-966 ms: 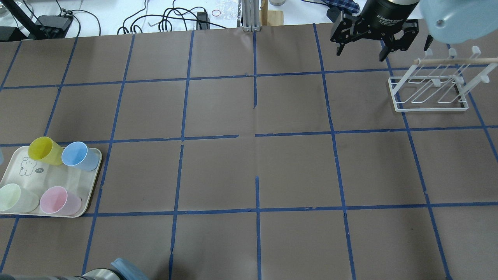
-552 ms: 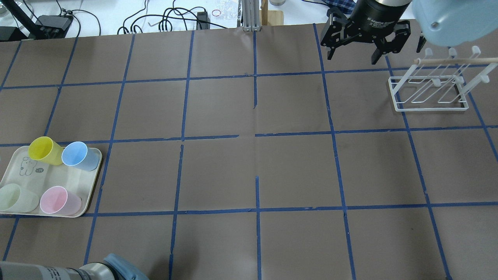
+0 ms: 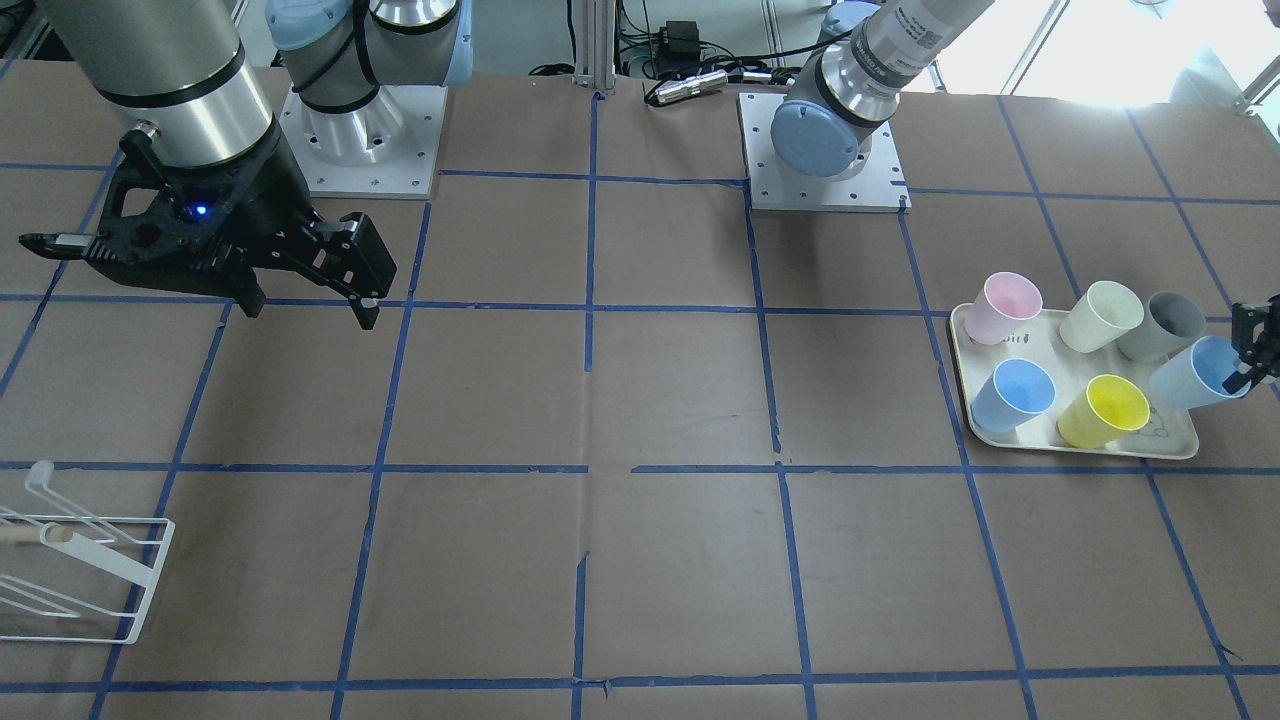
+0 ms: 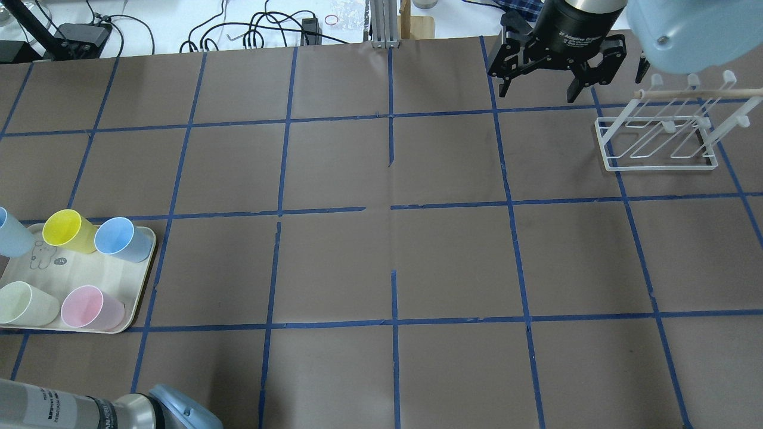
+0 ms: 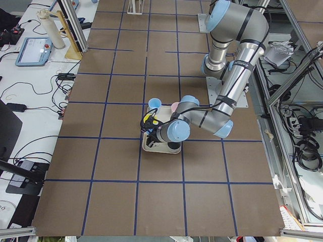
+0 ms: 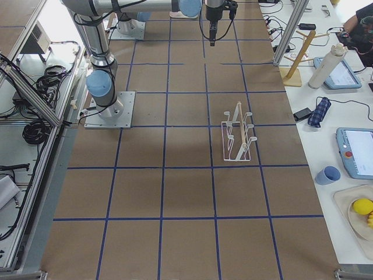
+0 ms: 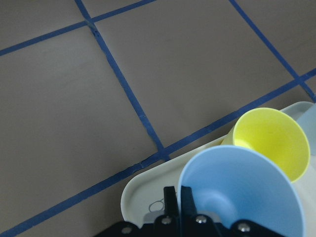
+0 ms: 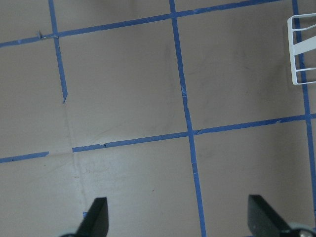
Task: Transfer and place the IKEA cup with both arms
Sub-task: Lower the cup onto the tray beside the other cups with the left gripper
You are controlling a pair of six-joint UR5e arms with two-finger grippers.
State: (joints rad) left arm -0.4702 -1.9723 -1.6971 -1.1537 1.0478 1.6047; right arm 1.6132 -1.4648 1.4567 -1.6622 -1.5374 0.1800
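Note:
The IKEA cup (image 3: 1195, 375) is pale sky-blue and hangs tilted at the tray's outer edge, beside the yellow cup (image 3: 1105, 410). My left gripper (image 3: 1255, 345) is shut on its rim. The left wrist view shows the cup (image 7: 242, 197) close up with my fingers (image 7: 173, 197) pinched on the rim. In the overhead view the cup (image 4: 12, 232) shows at the left edge. My right gripper (image 4: 536, 92) is open and empty above the far right of the table; it also shows in the front view (image 3: 310, 305).
A cream tray (image 4: 143, 286) holds a deeper blue cup (image 4: 119, 238), a yellow cup (image 4: 68, 229), a pink cup (image 4: 89, 307), a pale green cup (image 4: 24, 304) and a grey cup (image 3: 1165, 325). A white wire rack (image 4: 656, 140) stands at the right, near my right gripper.
The pale blue cup has come into the overhead view at the left edge. My left arm's elbow has moved further in at the bottom. My right gripper has shifted slightly left.

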